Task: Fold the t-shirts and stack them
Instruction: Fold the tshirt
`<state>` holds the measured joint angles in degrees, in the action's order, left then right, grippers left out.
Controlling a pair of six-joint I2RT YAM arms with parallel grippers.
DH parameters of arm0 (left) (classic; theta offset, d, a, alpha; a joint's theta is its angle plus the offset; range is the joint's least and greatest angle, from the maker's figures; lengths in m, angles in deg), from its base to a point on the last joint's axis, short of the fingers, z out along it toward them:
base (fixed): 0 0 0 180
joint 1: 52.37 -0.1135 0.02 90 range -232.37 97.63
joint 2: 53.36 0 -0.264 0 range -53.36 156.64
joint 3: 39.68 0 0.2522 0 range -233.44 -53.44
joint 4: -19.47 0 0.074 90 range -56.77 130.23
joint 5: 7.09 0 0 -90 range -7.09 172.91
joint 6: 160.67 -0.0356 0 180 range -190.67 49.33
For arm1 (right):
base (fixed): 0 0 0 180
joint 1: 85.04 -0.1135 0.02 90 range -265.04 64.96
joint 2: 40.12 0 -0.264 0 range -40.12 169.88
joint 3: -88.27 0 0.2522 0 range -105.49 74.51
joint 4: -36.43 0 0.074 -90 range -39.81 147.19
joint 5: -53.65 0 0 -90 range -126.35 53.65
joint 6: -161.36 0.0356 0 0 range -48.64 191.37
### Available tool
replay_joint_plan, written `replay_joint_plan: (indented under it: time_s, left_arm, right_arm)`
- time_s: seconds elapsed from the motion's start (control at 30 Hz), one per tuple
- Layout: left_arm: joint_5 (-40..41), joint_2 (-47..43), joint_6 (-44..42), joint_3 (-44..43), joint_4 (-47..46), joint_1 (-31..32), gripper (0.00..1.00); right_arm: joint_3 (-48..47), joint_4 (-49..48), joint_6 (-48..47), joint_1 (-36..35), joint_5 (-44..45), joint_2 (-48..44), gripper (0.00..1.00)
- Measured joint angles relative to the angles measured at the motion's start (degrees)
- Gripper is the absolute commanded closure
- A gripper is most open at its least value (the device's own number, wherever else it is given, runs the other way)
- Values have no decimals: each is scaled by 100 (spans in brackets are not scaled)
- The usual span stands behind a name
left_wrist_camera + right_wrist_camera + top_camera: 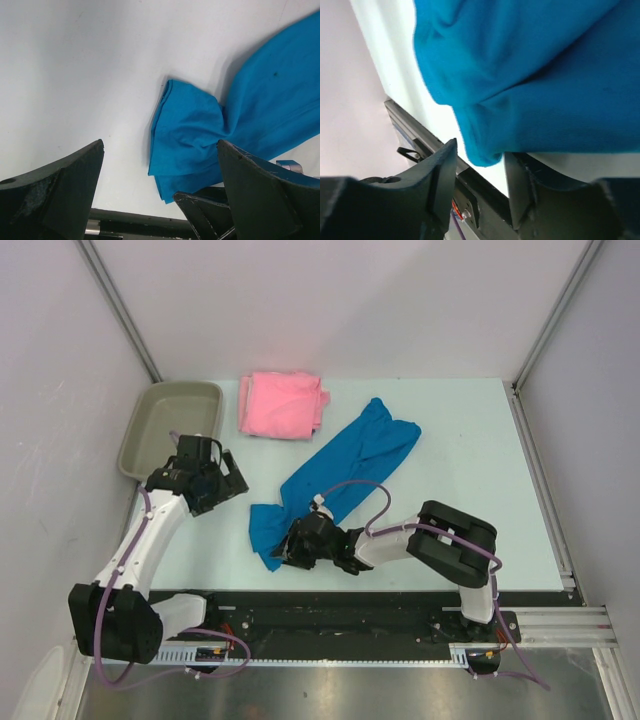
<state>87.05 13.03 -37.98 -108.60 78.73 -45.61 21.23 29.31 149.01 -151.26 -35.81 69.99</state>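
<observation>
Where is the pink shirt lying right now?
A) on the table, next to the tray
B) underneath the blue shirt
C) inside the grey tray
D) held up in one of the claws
A: the pink t-shirt lies folded on the table, beside the tray and outside its rim, while the blue t-shirt lies stretched out separately, nearer the arms.

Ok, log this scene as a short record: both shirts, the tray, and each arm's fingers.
blue t-shirt: unfolded, lying diagonally across the middle of the table
pink t-shirt: folded, far side, just right of the tray
tray: far left corner
left fingers: open, holding nothing, left of the blue t-shirt
right fingers: apart, either side of the blue t-shirt's near corner, not yet clamped
</observation>
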Motion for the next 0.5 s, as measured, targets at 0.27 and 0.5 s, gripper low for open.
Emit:
replay_joint_plan:
  time_s: [0.27, 0.5]
  left_arm:
    - [-37, 0, -70, 81, -57, -109, 0]
    - [-107, 0, -149, 162, -96, -227, 0]
  right_arm:
    - [-9, 83, -74, -4, 2, 79, 78]
    - [-46, 249, -184, -4, 17, 109, 100]
